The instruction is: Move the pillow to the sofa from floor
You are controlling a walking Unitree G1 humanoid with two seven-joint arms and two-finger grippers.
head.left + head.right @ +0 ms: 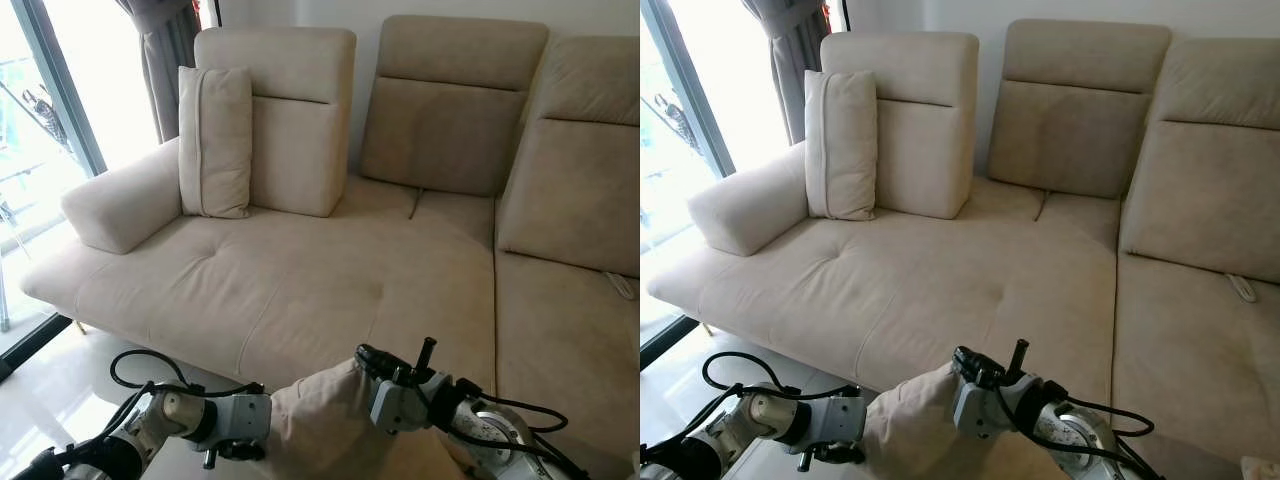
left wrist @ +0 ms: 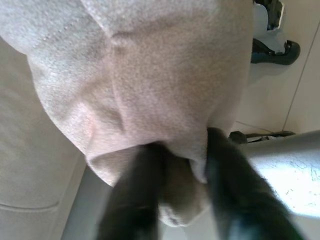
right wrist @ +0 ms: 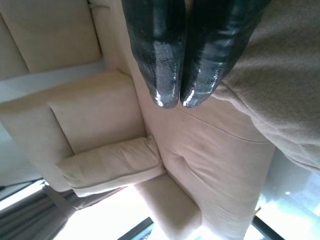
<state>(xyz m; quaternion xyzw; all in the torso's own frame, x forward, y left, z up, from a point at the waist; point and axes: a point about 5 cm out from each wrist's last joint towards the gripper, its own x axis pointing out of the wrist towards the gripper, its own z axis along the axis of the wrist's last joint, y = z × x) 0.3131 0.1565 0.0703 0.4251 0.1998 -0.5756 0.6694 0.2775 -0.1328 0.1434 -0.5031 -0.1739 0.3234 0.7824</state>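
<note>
A beige pillow (image 1: 318, 425) hangs low in front of the sofa (image 1: 300, 285), just at its front edge, held between my two grippers. On the pillow's left side, my left gripper (image 1: 266, 422) is shut on a fold of the fabric (image 2: 150, 75), with its fingertips (image 2: 150, 155) pinching the cloth. My right gripper (image 1: 366, 364) is at the pillow's upper right corner. Its two black fingers (image 3: 160, 60) are pressed together with the pillow (image 3: 280, 90) against them, and the sofa seat lies beyond.
Another beige pillow (image 1: 214, 140) stands upright against the sofa's left backrest, by the armrest (image 1: 120, 205). A small pale object (image 1: 620, 285) lies on the right seat. A glass door (image 1: 35, 120) and a curtain (image 1: 165, 50) are at the left, above a glossy floor (image 1: 50, 395).
</note>
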